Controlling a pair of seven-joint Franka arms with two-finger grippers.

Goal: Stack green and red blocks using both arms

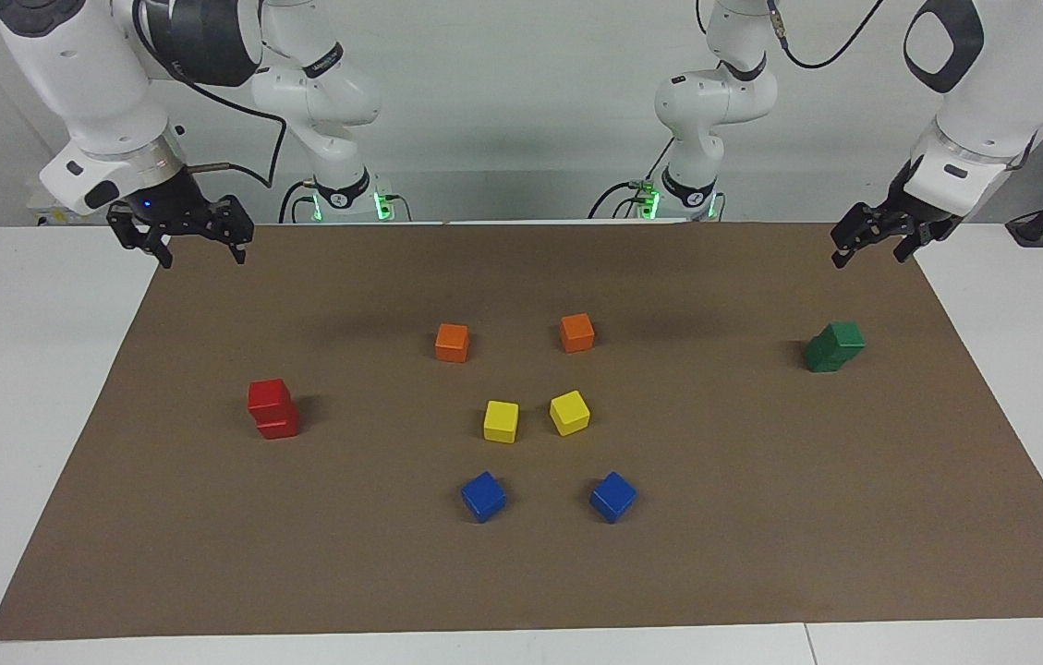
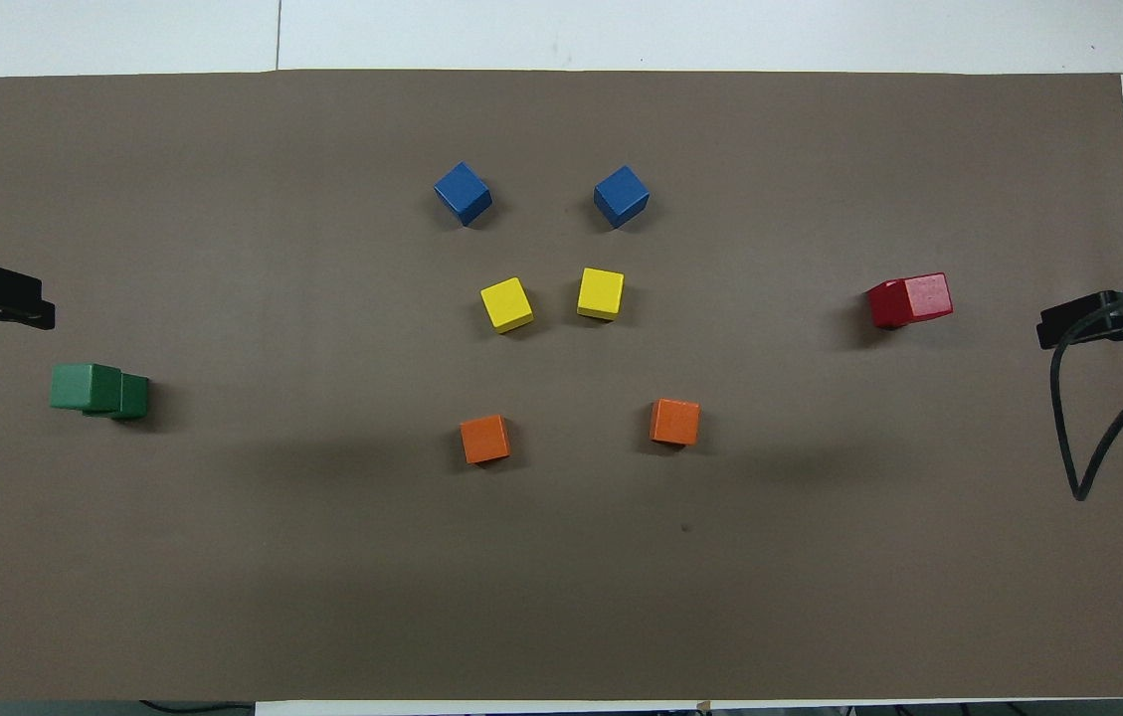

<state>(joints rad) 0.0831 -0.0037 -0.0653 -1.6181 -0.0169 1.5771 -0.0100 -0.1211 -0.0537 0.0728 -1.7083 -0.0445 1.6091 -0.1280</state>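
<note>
Brown mat [image 1: 761,554], left hand [image 1: 872,242] raised open, right hand [image 1: 181,235] raised open

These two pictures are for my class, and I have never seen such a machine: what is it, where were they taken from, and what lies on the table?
Two white robot arms work at a table covered by a brown mat. One picture faces the arms; the other looks down from above them. The left tool and right tool hang open, holding nothing. The green stack stands at the left arm's end, the red stack at the right arm's. Between them lie single orange cubes, yellow cubes and blue cubes.
</note>
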